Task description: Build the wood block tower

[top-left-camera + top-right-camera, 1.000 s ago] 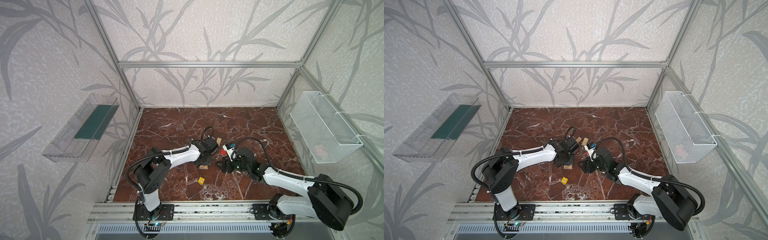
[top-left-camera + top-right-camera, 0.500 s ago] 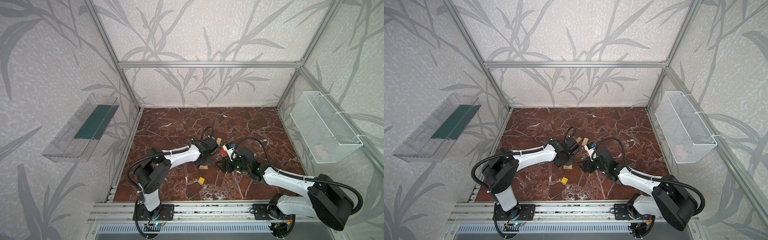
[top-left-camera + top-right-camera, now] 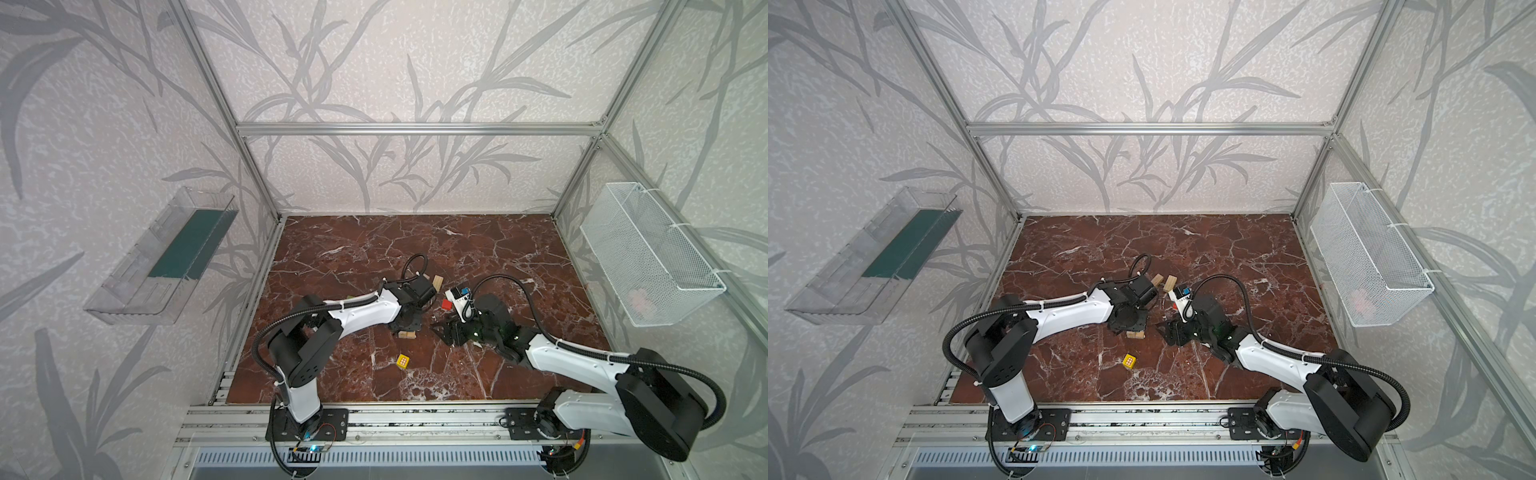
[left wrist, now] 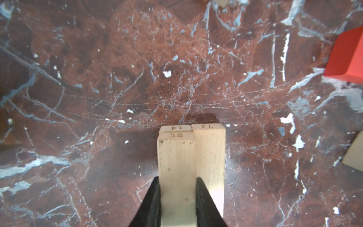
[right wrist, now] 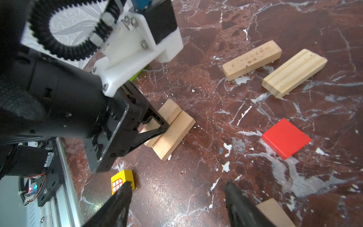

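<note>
1. The left gripper (image 4: 177, 178) grasps the top pale bar (image 4: 176, 157) by its long sides; that bar lies flat on 1 of 2 lower pale bars (image 4: 210, 153), which touch side by side on the marble floor (image 4: 137, 68); all 3 long axes run parallel, with the numbered ends facing 1 way.
2. The yellow cube (image 3: 402, 361) sits alone in front of this stack, its red window mark showing.
3. Behind the stack, the inscribed bar (image 5: 251, 60) and the grooved bar (image 5: 294, 72) lie flat and slightly apart; their long axes are nearly parallel.
4. The red cube (image 3: 446, 304) rests on the floor, right of the stack.
5. The right gripper (image 5: 177, 184) has its fingers spread and holds nothing; it hangs low, pointing toward the stack.
</note>
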You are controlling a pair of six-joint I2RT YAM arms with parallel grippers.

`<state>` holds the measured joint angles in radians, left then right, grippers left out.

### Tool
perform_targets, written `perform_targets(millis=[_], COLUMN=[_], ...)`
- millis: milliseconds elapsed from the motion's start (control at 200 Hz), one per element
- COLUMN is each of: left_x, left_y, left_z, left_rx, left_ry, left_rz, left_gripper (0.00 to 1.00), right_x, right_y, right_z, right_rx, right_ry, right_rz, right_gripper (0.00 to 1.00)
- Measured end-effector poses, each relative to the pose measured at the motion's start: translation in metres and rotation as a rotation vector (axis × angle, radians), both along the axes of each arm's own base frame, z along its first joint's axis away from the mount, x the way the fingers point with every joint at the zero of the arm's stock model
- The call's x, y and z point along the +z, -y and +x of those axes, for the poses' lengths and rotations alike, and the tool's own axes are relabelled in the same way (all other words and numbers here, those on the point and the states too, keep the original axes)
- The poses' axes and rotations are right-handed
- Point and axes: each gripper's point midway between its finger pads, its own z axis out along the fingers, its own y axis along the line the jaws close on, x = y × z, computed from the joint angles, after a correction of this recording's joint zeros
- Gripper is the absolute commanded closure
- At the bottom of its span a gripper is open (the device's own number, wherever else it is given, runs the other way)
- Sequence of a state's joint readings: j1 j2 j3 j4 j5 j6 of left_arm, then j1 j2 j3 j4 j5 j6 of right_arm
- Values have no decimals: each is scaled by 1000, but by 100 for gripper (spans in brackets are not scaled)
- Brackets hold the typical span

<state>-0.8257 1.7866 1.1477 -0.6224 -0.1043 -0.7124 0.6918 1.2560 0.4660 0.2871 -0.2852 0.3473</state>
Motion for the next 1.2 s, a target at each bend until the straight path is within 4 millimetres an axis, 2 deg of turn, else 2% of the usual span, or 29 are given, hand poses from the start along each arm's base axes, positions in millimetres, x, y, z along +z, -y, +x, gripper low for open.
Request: perform_targets(millis=[470,685,820,930,1060,1205], left_x=[-1,-1,5,21,55,96], left_y=[-1,-1,-1,-4,-8,-16], left_z=[-1,0,1,3,8,14], left_rx=[6,7,8,12,24,35], left_ry=[-2,0,12,50,137,247], left_rz=[1,1,-5,-17,-52,-109], left_gripper=[69,57,53,50,46,45], right_x=[-1,-2,-2,-4,-4,21], right_y=[1,2,4,15,25,24], right_z=[0,0,2,8,13,30], right_rx=[-6,-7,-23,-80,-150,-227], right_ry=[0,-1,-5,-39,-102,-136], right_rz=[-5,-6,-9,-7,-44,-72], right_gripper=[26,25,24,24,24,24])
